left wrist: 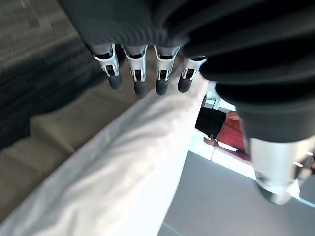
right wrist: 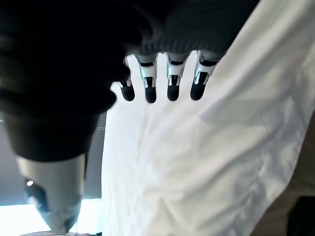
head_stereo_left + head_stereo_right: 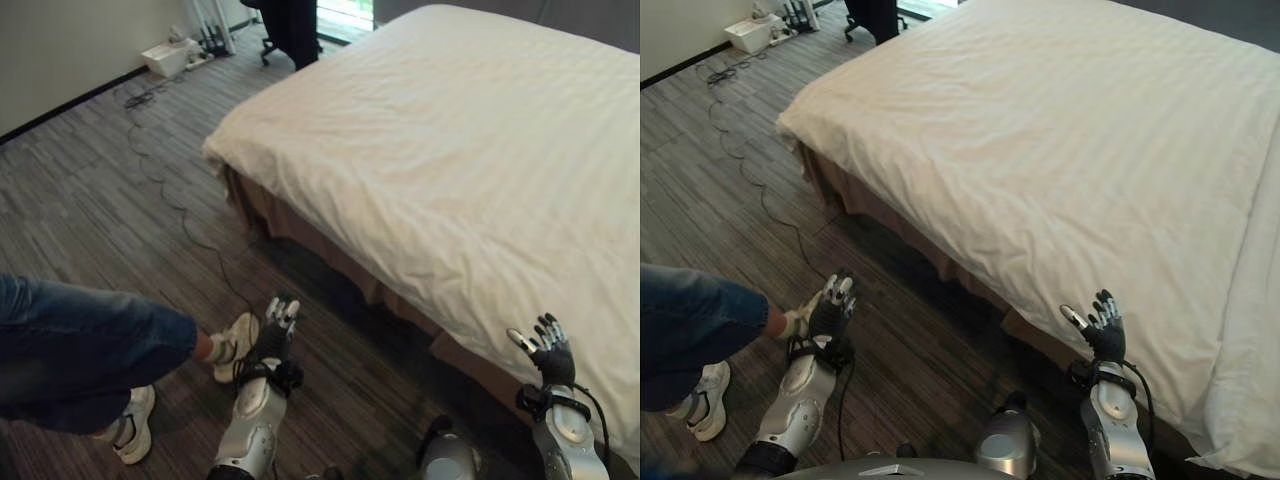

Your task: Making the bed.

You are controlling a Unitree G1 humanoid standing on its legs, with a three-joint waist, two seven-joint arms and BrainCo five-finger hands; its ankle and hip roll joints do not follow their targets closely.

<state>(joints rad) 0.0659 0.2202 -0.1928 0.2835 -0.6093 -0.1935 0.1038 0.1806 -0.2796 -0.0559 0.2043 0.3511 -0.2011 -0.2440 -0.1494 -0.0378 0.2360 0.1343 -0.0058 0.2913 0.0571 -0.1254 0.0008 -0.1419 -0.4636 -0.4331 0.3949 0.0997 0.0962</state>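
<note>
Both hands hang with fingers straight, holding nothing: left hand [image 3: 274, 335] over the floor [image 3: 100, 190], right hand [image 3: 548, 350] beside the white duvet [image 3: 450, 150]

Grey wood-plank floor [image 3: 90, 190], pale wall [image 3: 70, 45] with dark skirting, bright doorway [image 3: 345, 10] at the far end.

the bed [image 3: 480, 150] runs off the head views' top and right edges; the person's leg [image 3: 80, 350] is cut at the left edge
</note>
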